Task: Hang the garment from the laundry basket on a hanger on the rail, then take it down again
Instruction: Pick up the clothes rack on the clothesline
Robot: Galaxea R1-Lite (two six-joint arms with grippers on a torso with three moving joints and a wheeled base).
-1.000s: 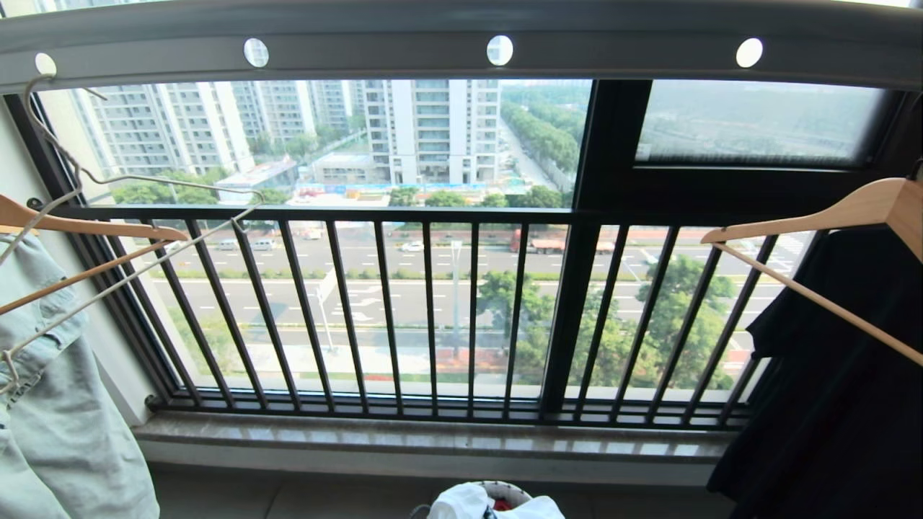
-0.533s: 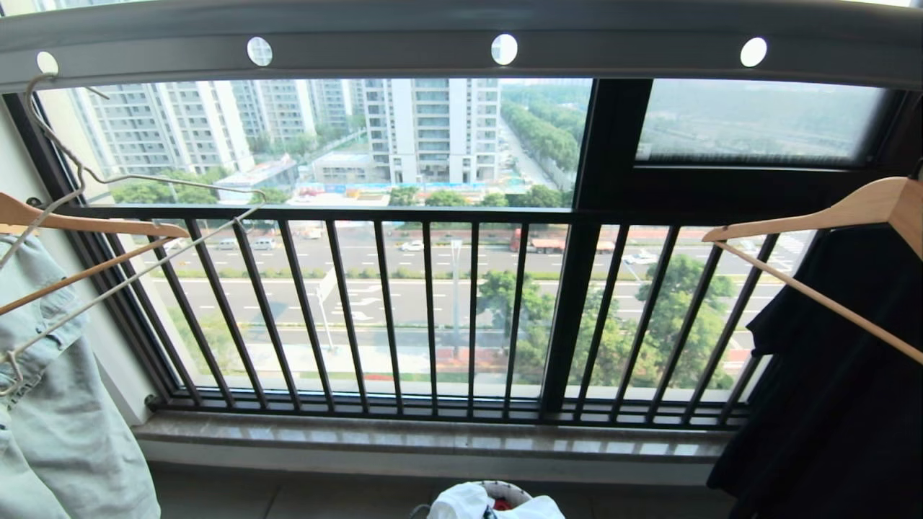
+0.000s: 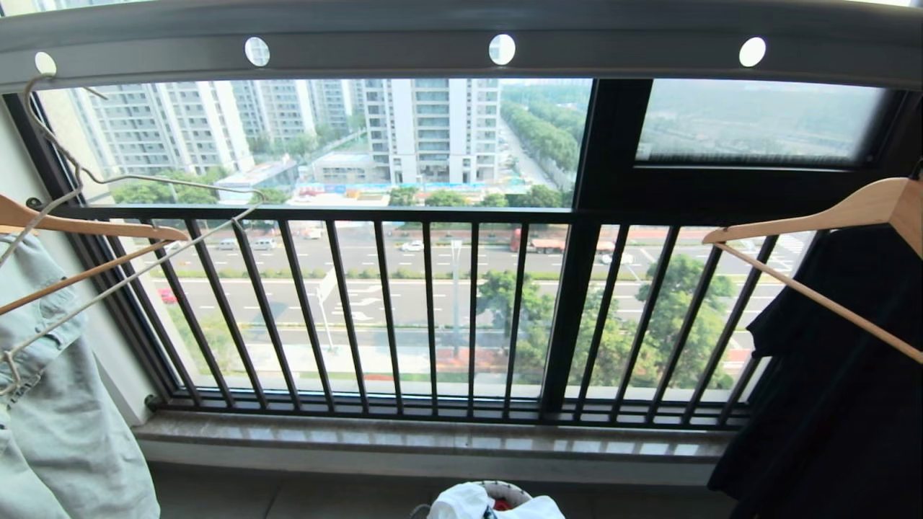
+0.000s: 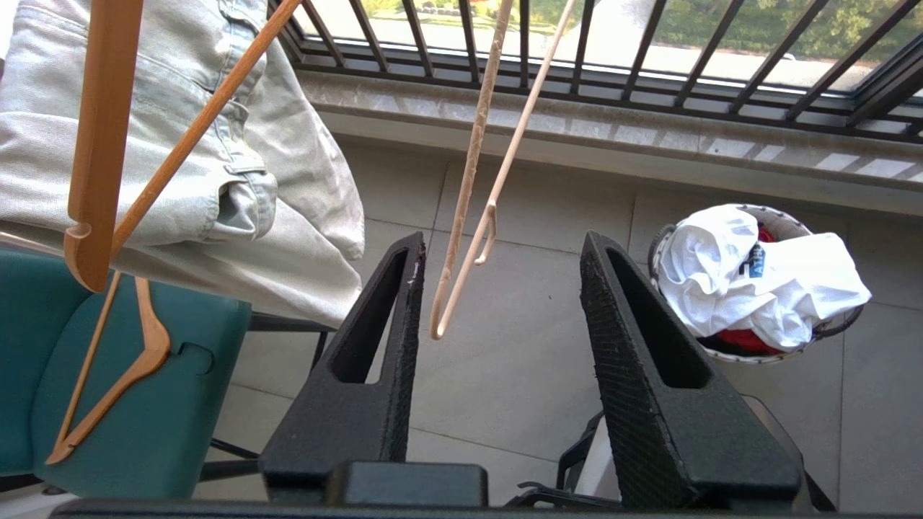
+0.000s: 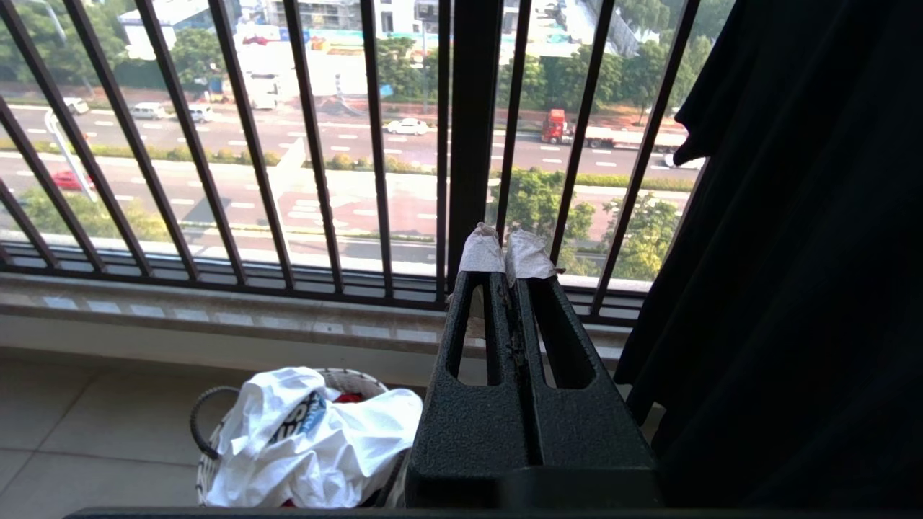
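Observation:
The white garment (image 4: 750, 281) lies crumpled on top of the laundry basket (image 4: 721, 355) on the tiled floor, its blue logo showing. It also shows at the head view's bottom edge as the garment (image 3: 461, 501) and beside my right gripper as the garment (image 5: 303, 440). The thin cream hanger (image 3: 144, 180) hangs from the leftmost hole of the grey rail (image 3: 375, 50). My left gripper (image 4: 502, 241) is open, and the hanger's lower end (image 4: 461, 238) hangs in the gap, close to one finger, unclamped. My right gripper (image 5: 505, 252) is shut on nothing, above the basket (image 5: 198, 425).
A pale denim garment (image 3: 58, 404) on a wooden hanger (image 3: 86, 227) hangs at the left. A black garment (image 3: 829, 375) on another wooden hanger (image 3: 829, 213) hangs at the right. The black window railing (image 3: 433, 310) stands ahead. A teal chair (image 4: 130, 375) holds a spare wooden hanger (image 4: 137, 353).

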